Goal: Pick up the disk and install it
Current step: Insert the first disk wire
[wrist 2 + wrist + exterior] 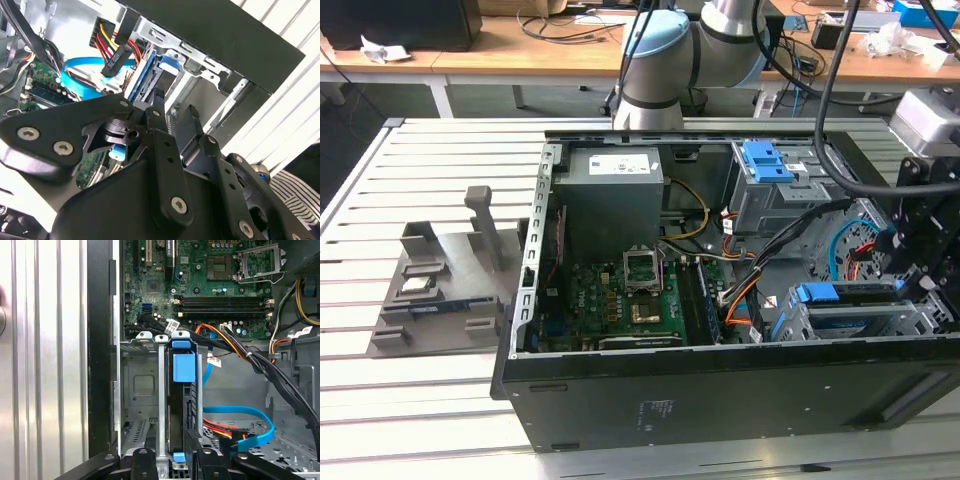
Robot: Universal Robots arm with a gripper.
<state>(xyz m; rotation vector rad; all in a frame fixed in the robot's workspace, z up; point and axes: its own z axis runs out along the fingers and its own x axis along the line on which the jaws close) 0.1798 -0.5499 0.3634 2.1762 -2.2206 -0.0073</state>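
The disk [855, 318] sits on edge in a bay of the metal drive cage [920, 325] at the front corner of the open computer case, on the exterior view's right. Its blue side rail and blue pull tab [182, 367] face up, and the disk [176, 415] lies between the cage walls. In the second wrist view the disk [145, 80] has loose cables beside it. My gripper [920, 250] hangs just above the cage, its black fingers [159, 112] a little apart. The gripper [175, 114] is open with nothing between its fingers.
The case [720, 400] lies open on a slatted metal table [420, 400]. Inside are the motherboard [630, 300], a grey power-supply box [615, 190], a second blue caddy [767, 160] and bundles of cables [260, 360]. A grey fixture [440, 280] stands on the exterior view's left.
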